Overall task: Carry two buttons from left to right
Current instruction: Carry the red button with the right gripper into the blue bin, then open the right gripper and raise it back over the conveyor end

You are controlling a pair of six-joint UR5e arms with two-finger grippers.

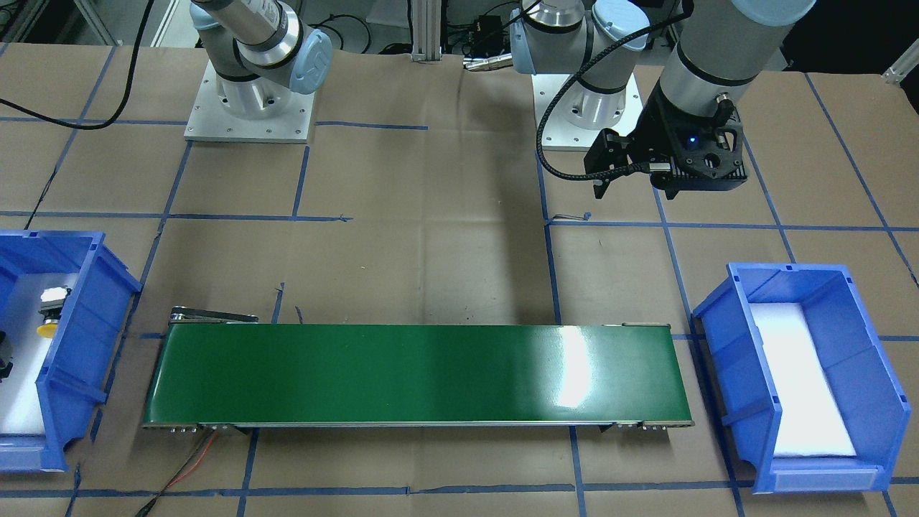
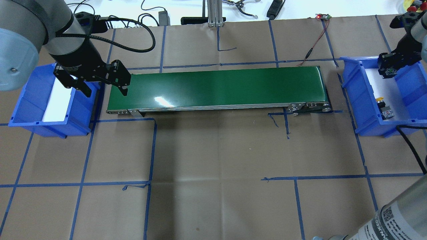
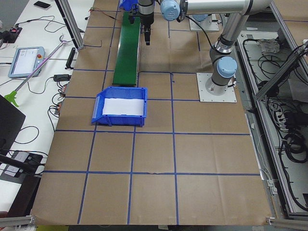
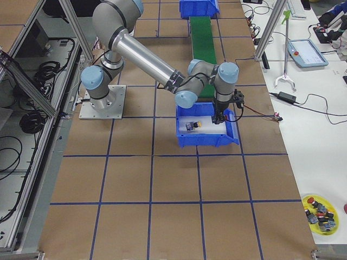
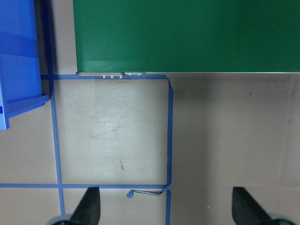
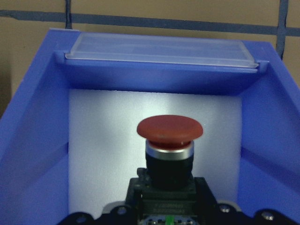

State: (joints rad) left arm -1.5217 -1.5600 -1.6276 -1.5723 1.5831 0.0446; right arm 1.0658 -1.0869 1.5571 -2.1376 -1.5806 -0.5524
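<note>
Robot lab: conveyor [image 1: 416, 373], teach pendant [image 3: 26, 61]

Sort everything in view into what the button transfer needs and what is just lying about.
Job: red button, shut in the right gripper; yellow button, lying in the blue bin on the right; blue bin on the left; green conveyor; left gripper, open.
Lying about: yellow dish of spare parts; teach pendant.

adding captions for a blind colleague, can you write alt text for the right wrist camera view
A red button with a black collar fills the centre, gripped at its base by the right hand at the bottom edge. Behind it are the white floor and walls of a blue bin, with brown paper and blue tape lines beyond.
</note>
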